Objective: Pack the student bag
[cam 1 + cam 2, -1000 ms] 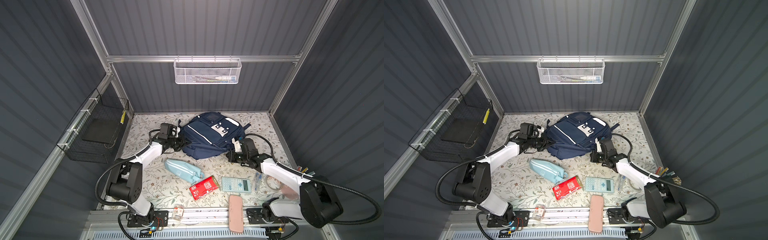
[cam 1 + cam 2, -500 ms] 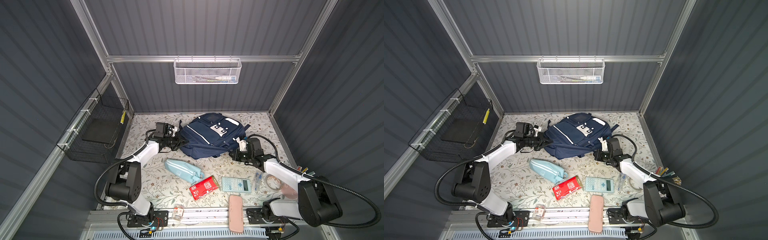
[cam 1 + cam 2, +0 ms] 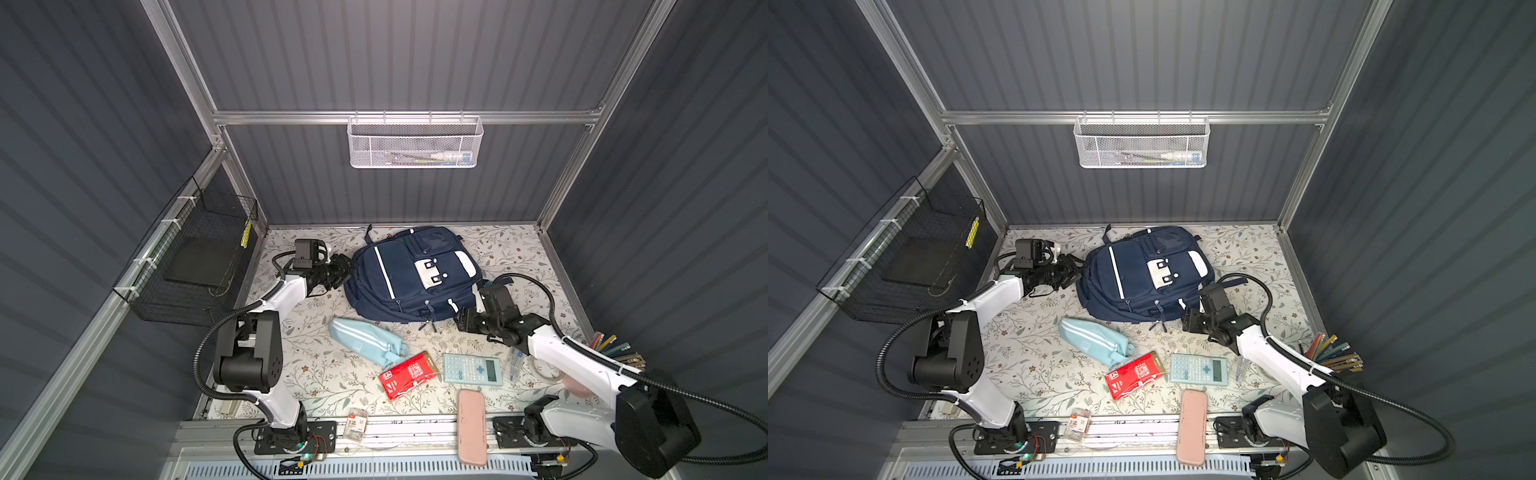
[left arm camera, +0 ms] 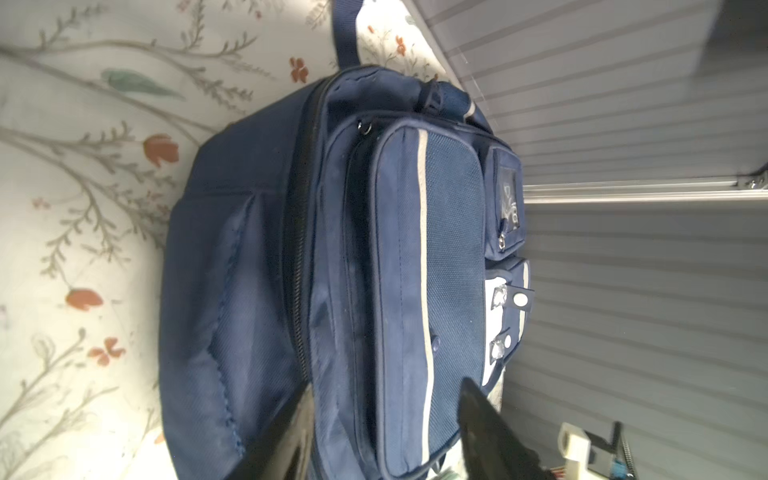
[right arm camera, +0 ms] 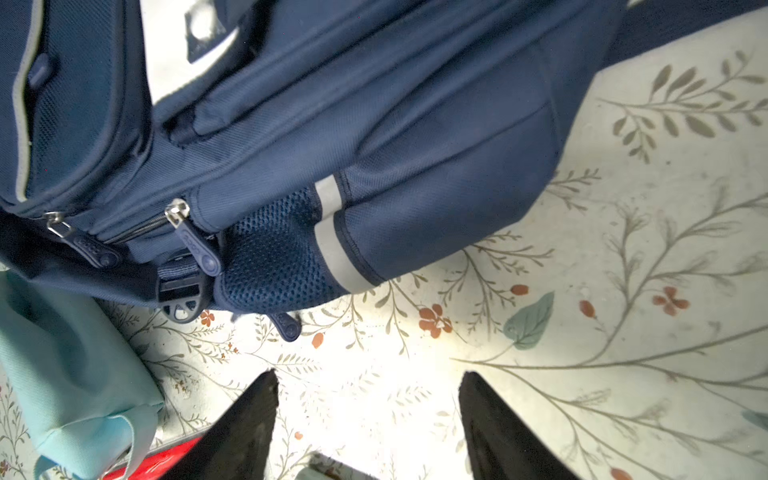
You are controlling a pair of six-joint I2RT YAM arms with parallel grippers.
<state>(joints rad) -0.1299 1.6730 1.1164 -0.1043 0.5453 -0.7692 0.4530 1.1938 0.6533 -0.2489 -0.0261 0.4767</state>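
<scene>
In both top views: bag [image 3: 411, 278] flat at the back of the table [image 3: 316, 374]. Just beside it, left hand [image 3: 344, 268] open; near its front corner, right hand [image 3: 460, 322] open. Both holding nothing.

Left wrist view: open fingers [image 4: 490, 432] close to the bag's side. Could pinch only cloth and drag the soft bag.

Right wrist view: empty hand over bare table, zip pulls [image 5: 199, 249] near. Could slip off such small tabs, or bump the pouch [image 5: 62, 365].

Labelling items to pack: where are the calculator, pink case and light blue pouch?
calculator [image 3: 463, 368]: in a top view, keypad.
pink case [image 3: 472, 428]: in a top view, middle.
light blue pouch [image 3: 361, 338]: in a top view, body.
</scene>
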